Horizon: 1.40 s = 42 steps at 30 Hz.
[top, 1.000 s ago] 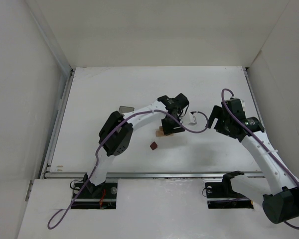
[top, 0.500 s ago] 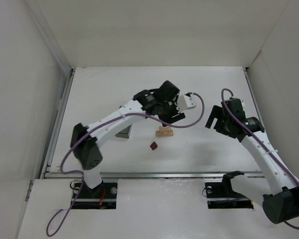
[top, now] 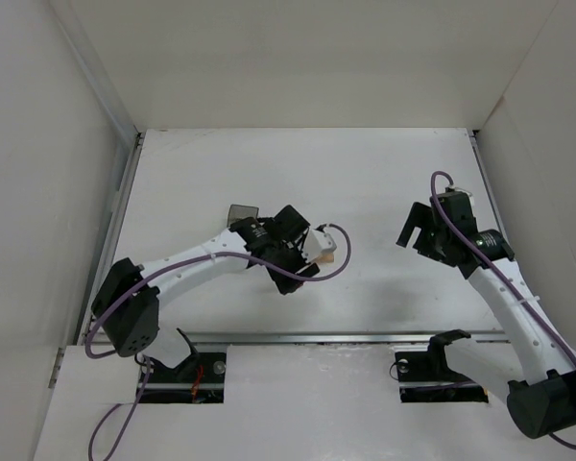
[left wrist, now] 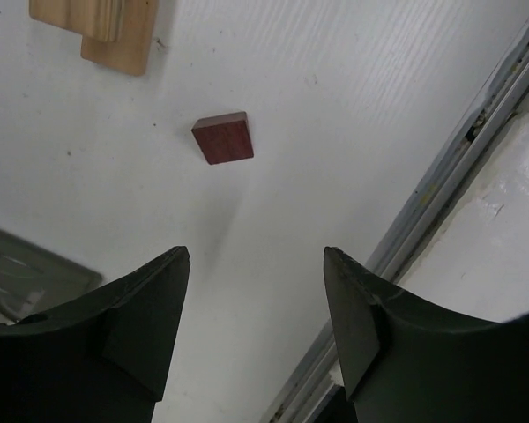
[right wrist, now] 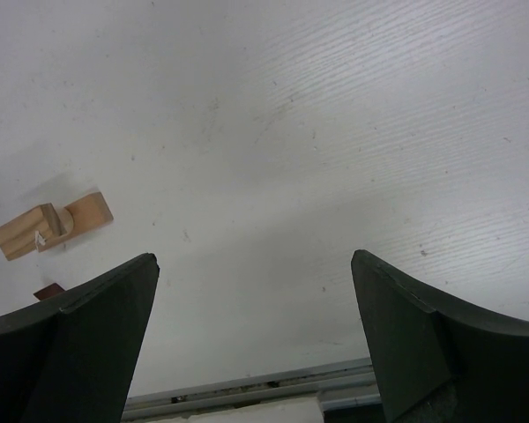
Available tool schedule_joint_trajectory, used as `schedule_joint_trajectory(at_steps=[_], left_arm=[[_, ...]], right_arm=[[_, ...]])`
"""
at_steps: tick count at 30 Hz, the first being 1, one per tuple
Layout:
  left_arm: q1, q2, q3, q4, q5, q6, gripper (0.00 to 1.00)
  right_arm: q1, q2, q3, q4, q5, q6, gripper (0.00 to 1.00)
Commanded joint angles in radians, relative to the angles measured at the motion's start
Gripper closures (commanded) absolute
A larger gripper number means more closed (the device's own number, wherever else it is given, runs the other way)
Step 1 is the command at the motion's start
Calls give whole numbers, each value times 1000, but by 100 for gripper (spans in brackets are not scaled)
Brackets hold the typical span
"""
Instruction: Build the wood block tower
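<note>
While left tool [left wrist: 256, 256] hangs part open, empty, near red-brown cube [left wrist: 223, 138], right tool [right wrist: 254, 260] gapes empty too.

One dark red-brown cube [left wrist: 223, 138]. Two tan wood pieces [right wrist: 53, 225], stacked: one flat plank [right wrist: 90, 211] underneath, one smaller block [right wrist: 23, 233] on top. Three wooden blocks in all, as far as visible. One dark grey bin [top: 240, 210]. Two arms, left arm [top: 197, 259] and right arm [top: 507, 293], with one gripper apiece, left gripper [left wrist: 256, 253] and right gripper [right wrist: 253, 258], two fingers on each. Two purple cables [top: 342, 252], one per arm.
</note>
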Motion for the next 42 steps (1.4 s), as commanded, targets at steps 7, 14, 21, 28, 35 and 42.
schedule_joint_trajectory(at_steps=[7,14,21,28,35,42], left_arm=[[3,16,-136,305,73,-162,39],[3,115,-135,374,-87,-184,39],[3,134,-145,419,-76,-195,39],[3,152,-155,437,-88,-195,44],[3,163,-155,437,-44,-195,71],[-6,142,-149,382,-31,-156,91]], right_arm=[[1,-33,19,32,-1,-7,4],[1,-33,19,32,-1,-7,4],[1,-14,19,32,8,-7,4],[1,-14,19,32,8,-7,4],[1,-14,19,32,8,-7,4],[1,-23,19,32,8,-7,4]])
